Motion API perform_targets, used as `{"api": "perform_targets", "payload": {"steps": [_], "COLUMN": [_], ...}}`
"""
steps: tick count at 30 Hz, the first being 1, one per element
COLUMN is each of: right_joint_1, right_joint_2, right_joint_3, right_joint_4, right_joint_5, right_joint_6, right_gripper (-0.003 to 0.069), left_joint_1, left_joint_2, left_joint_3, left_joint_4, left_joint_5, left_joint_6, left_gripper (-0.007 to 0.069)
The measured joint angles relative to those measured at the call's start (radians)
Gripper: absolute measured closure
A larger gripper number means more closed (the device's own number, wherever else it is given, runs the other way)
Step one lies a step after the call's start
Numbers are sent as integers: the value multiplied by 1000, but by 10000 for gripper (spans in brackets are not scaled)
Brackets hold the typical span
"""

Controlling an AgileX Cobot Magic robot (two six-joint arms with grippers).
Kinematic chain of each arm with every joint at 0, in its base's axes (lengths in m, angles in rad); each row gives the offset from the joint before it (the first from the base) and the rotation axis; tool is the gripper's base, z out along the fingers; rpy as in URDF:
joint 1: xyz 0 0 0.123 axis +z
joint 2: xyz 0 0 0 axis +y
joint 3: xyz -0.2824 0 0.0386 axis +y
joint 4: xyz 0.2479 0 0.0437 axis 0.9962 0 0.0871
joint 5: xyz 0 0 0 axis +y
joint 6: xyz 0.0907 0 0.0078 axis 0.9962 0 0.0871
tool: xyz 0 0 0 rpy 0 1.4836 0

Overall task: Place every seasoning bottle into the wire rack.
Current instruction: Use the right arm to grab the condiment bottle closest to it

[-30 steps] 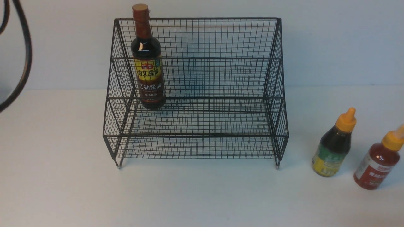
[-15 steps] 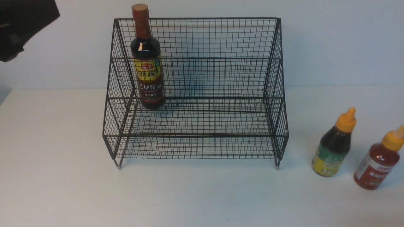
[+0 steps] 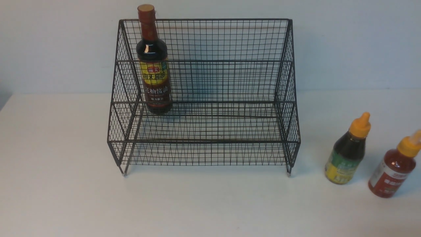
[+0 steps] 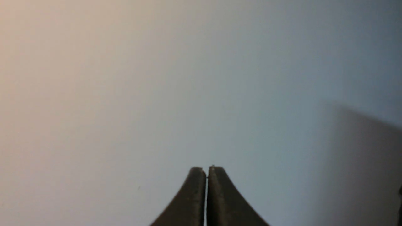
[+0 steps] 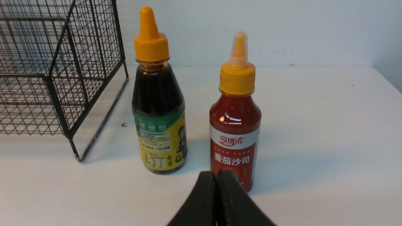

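The black wire rack (image 3: 204,98) stands mid-table, its corner also in the right wrist view (image 5: 62,78). A tall dark soy-sauce bottle (image 3: 154,65) with a red cap stands upright at the left end of its floor. Right of the rack, on the table, stand a dark squeeze bottle (image 3: 348,151) (image 5: 158,119) with a green-yellow label and a red squeeze bottle (image 3: 394,171) (image 5: 235,125) with a white label. My right gripper (image 5: 216,174) is shut and empty, just short of the red bottle. My left gripper (image 4: 205,169) is shut, facing only a blank surface. Neither arm shows in the front view.
The white table (image 3: 210,204) runs back to a pale wall (image 3: 355,46). Its left edge shows at the far left (image 3: 5,102), and its right edge shows in the right wrist view (image 5: 386,80).
The dark arm and cable seen at the upper left of the front view have moved out of the picture. The bottles and the rack have not moved.
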Motion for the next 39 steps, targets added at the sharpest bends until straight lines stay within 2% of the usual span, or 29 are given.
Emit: {"api": "perform_targets", "payload": {"steps": [3, 4, 5, 7, 9, 10, 11, 13, 14, 16, 18, 20, 21, 22, 23, 26, 29, 33, 39], "right_joint_1": [0, 0, 0, 0, 0, 0, 0, 0, 0, 0, 0, 0, 0, 0, 0, 0, 0, 0, 0], "right_joint_2": [0, 0, 0, 0, 0, 0, 0, 0, 0, 0, 0, 0, 0, 0, 0, 0, 0, 0, 0], "right_joint_3": [0, 0, 0, 0, 0, 0, 0, 0, 0, 0, 0, 0, 0, 0, 0, 0, 0, 0, 0], "right_joint_4": [0, 0, 0, 0, 0, 0, 0, 0, 0, 0, 0, 0, 0, 0, 0, 0, 0, 0, 0], "right_joint_5": [0, 0, 0, 0, 0, 0, 0, 0, 0, 0, 0, 0, 0, 0, 0, 0, 0, 0, 0], "right_joint_6": [0, 0, 0, 0, 0, 0, 0, 0, 0, 0, 0, 0, 0, 0, 0, 0, 0, 0, 0], "right_gripper": [673, 673, 673, 673, 673, 673, 673, 673, 673, 673, 673, 673, 673, 673, 673, 673, 673, 673, 673], "left_joint_1": [-36, -67, -67, -101, -115, -126, -127, -136, -138, -139, -144, -146, -145, -145, -145, -145, -145, -145, -145], "left_joint_2": [-19, -22, -22, -22, -22, -22, -22, -22, -22, -22, -25, -31, -33, -46, -58, -102, -164, -236, -288], "left_joint_3": [0, 0, 0, 0, 1, 3, 3, 9, 11, 19, 59, 117, 132, 195, 235, 331, 448, 645, 923], "left_joint_4": [-4, -44, -51, -147, -220, -294, -306, -433, -557, -708, -927, -1184, -1212, -1475, -1614, -1843, -1889, -1858, -1765], "left_joint_5": [24, 35, 35, 36, 38, 47, 52, 87, 131, 165, 171, 174, 176, 220, 267, 418, 597, 742, 805], "left_joint_6": [-90, -172, -172, -241, -217, -137, -120, 87, 347, 705, 1166, 1528, 1560, 1818, 1943, 2207, 2432, 2511, 2514], "left_gripper": [629, 629, 629, 629, 629, 629, 629, 629, 629, 629, 629, 629, 629, 629, 629, 629, 629, 629, 629]}}
